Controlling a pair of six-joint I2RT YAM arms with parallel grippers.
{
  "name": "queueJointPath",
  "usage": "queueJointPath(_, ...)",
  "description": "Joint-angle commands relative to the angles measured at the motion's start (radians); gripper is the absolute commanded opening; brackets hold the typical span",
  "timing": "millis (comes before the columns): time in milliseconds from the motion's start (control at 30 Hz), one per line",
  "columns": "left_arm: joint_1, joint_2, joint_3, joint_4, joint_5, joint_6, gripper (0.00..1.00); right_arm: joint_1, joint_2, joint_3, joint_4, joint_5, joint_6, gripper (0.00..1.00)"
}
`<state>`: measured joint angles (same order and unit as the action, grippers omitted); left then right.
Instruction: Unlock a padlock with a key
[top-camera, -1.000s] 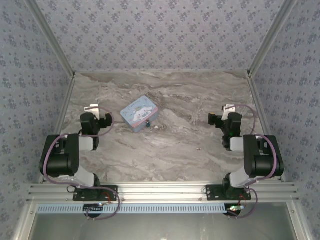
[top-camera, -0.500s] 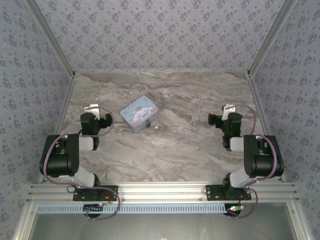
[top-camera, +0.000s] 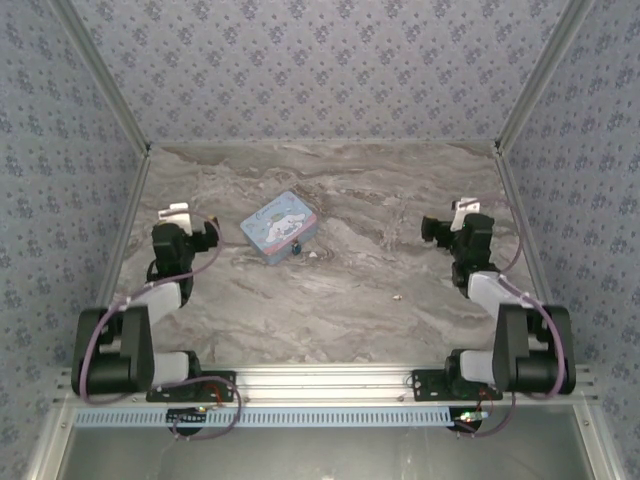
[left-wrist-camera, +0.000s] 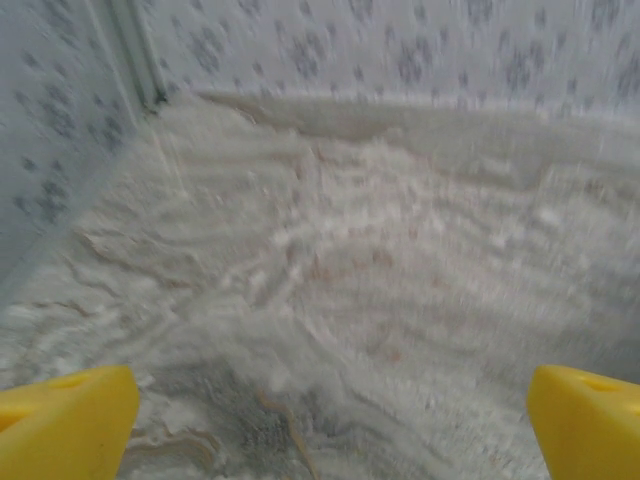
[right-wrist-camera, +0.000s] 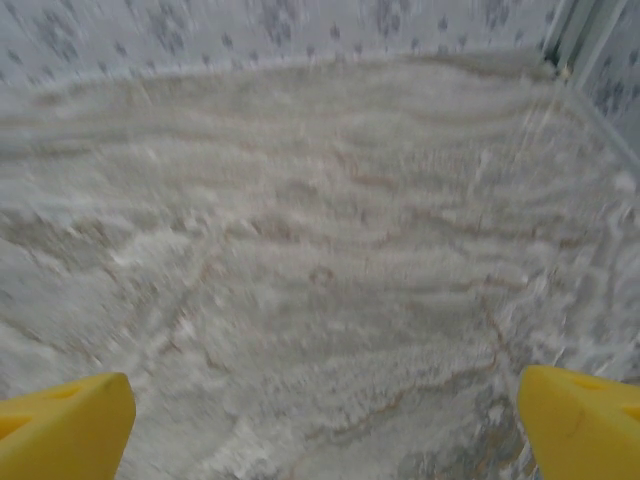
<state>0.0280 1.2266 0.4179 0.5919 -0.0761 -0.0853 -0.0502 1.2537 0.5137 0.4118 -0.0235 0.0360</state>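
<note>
Your arms have just unfolded from rest: left end effector (top-camera: 172, 213) and right end effector (top-camera: 468, 207), jaws spread wide and empty, flank the tin (top-camera: 275, 225) well apart, the padlock (top-camera: 296, 247) at its near edge awaiting approach.

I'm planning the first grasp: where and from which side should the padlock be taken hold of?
The padlock sits against the tin box's near-right edge, so come from the open near-right side, probably pinching its teal body; its exact pose is too small to tell.
</note>
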Motion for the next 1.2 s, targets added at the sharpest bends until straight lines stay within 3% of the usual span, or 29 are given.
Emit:
queueJointPath(0, 0.008, -0.120, 0.106, -0.281, -0.025, -0.201, 0.99, 0.012, -0.095, 0.096, -0.332, -0.046, 0.086, 1.00)
queueJointPath(133, -0.009, -0.180, 0.178, -0.375, 0.187, -0.397, 0.99, 0.050, -0.151, 0.196, -0.643, -0.154, 0.148, 0.97)
queueJointPath(200, -0.069, -0.193, 0.176, -0.347, 0.254, -0.490, 0.99, 0.095, -0.171, 0.226, -0.780, -0.194, 0.172, 0.94)
queueJointPath(400, -0.432, -0.071, 0.211, -0.202, 0.259, -0.558, 0.99, 0.291, -0.188, 0.201, -0.996, -0.196, 0.221, 0.87)
queueJointPath(500, -0.538, 0.053, 0.278, -0.144, 0.273, -0.564, 0.99, 0.351, -0.148, 0.181, -1.055, -0.190, 0.234, 0.82)
queueJointPath(600, -0.578, 0.156, 0.340, -0.099, 0.294, -0.577, 0.99, 0.368, -0.100, 0.144, -1.042, -0.194, 0.257, 0.75)
queueJointPath(733, -0.591, 0.225, 0.377, -0.057, 0.324, -0.612, 0.99, 0.368, -0.044, 0.105, -0.957, -0.249, 0.261, 0.75)
queueJointPath(1000, -0.597, 0.189, 0.372, -0.127, 0.282, -0.580, 0.99, 0.369, 0.084, 0.147, -0.924, -0.323, 0.232, 0.63)
queueJointPath(1167, -0.596, 0.181, 0.374, -0.137, 0.282, -0.566, 0.99, 0.375, 0.129, 0.172, -0.914, -0.300, 0.240, 0.63)
